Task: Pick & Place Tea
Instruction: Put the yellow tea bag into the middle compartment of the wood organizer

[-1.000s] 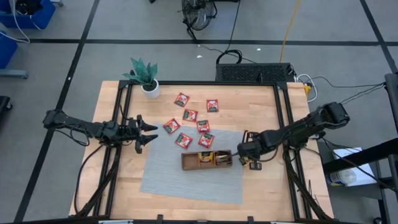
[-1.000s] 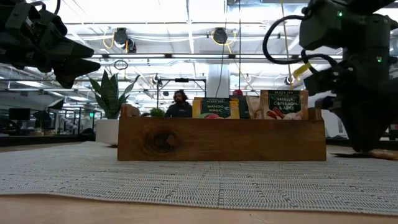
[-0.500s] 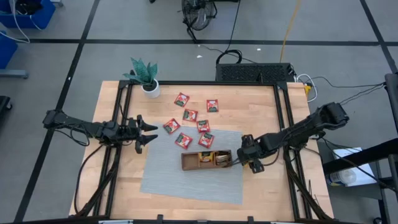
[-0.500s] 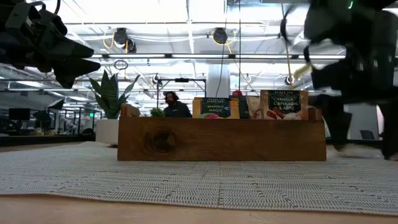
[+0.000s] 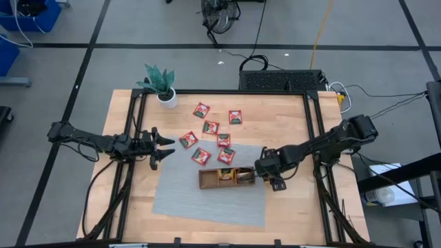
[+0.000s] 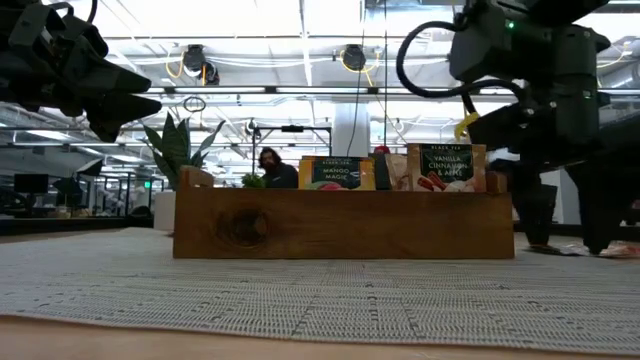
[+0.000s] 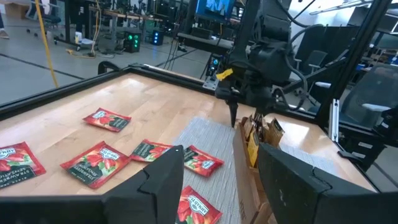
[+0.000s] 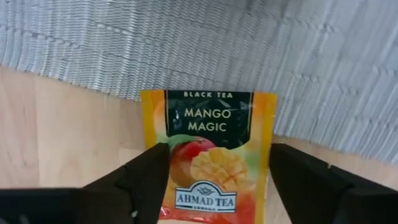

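Mango sachet point(image 8: 208, 152) flat, unheld, between open right claw point(image 8: 214, 186) fingers

Seven red sachets point(image 5: 212, 138) lie flat and scattered on the desk, a few on the grey mat's far edge. Several more stand upright in the wooden tray, among them an orange-yellow mango one point(image 6: 337, 173) and a green-and-white vanilla one point(image 6: 445, 167). Another mango sachet point(image 8: 208, 158) lies flat on the wood just beside the mat.

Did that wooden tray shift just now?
Yes. In the high view the tray slid slightly left, toward the left hand, away from the table's right edge, with the right hand at its end.
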